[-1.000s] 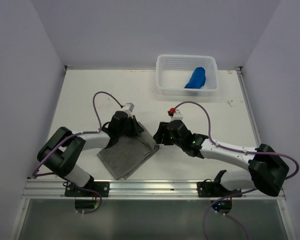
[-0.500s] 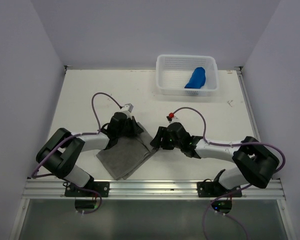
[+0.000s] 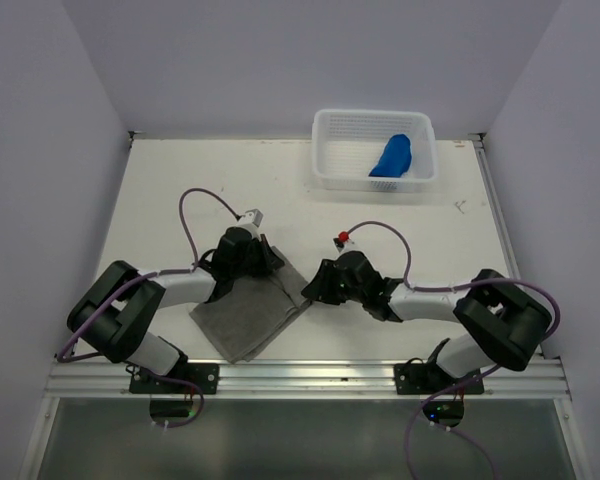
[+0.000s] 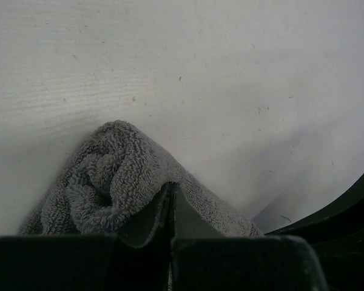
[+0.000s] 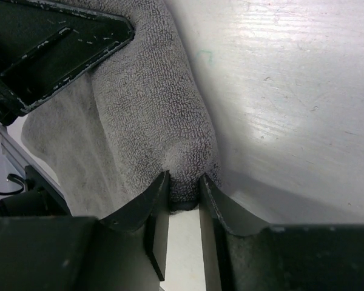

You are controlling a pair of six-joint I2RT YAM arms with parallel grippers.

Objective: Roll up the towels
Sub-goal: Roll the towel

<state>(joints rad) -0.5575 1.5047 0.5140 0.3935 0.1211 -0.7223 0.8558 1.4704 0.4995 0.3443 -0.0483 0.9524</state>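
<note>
The grey towel lies folded on the table between the arms, its far edge curled into a low roll. My left gripper is at the towel's far corner, shut, with the bunched grey towel pinched at its tips. At the towel's right corner my right gripper is closing on the rolled fold. In the right wrist view the grey towel fills the gap in my right gripper. The blue towel lies in the white basket.
The basket stands at the table's far right. Walls close in the table on three sides, and an aluminium rail runs along the near edge. The two grippers are close together; the left arm's finger shows in the right wrist view.
My right gripper has slid left to the towel's right corner and is closing its jaws on the rolled fold. The left gripper stays shut at the far corner, shifted slightly.
</note>
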